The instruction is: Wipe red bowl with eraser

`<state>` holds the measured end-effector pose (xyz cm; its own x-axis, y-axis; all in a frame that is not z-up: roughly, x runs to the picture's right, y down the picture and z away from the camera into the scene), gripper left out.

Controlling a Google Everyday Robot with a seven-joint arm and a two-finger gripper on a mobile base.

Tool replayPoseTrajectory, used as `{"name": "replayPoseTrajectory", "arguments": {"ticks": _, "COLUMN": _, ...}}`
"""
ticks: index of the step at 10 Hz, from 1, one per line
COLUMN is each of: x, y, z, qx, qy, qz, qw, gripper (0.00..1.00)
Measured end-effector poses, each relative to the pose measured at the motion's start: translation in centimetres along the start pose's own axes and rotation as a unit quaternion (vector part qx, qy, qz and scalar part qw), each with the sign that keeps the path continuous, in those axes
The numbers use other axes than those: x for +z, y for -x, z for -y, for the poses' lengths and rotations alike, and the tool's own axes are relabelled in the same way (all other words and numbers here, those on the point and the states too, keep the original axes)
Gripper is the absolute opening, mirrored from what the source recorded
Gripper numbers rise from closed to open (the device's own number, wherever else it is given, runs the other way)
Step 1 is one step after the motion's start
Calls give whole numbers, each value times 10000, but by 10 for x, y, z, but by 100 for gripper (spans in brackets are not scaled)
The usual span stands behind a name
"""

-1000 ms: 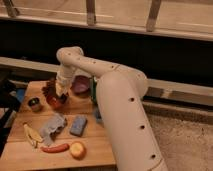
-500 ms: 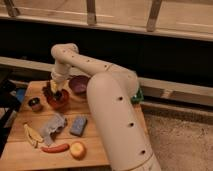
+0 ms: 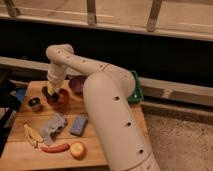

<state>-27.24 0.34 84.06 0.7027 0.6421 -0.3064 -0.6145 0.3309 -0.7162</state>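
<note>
The red bowl (image 3: 61,98) sits on the wooden table (image 3: 100,125) at the left middle. My gripper (image 3: 50,92) hangs straight down from the white arm and is above the bowl's left side. A dark block sits at its tip, above the bowl; it may be the eraser, but I cannot tell for sure.
A purple bowl (image 3: 78,84) stands just right of the red bowl. A small dark cup (image 3: 35,104) and a blue object (image 3: 20,94) are to the left. A grey cloth (image 3: 52,126), blue sponge (image 3: 79,125), banana (image 3: 32,135), red chili (image 3: 55,148) and an orange fruit (image 3: 77,149) lie in front. A green bin (image 3: 136,86) is right.
The arm has swung left and the gripper is now above the red bowl's left side. The objects on the table have not moved.
</note>
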Motion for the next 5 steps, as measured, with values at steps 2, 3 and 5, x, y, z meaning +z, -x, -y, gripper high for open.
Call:
{"name": "replayPoseTrajectory", "arguments": {"ticks": 2, "x": -12, "y": -19, "z": 12, "qx": 119, "qy": -87, "qz": 19, "qw": 9999, "gripper": 0}}
{"name": "replayPoseTrajectory", "arguments": {"ticks": 3, "x": -15, "y": -21, "z": 15, "qx": 134, "qy": -105, "qz": 53, "qw": 9998, "gripper": 0}}
{"name": "replayPoseTrajectory", "arguments": {"ticks": 5, "x": -20, "y": -14, "z": 15, "qx": 152, "qy": -67, "qz": 203, "qw": 9997, "gripper": 0}}
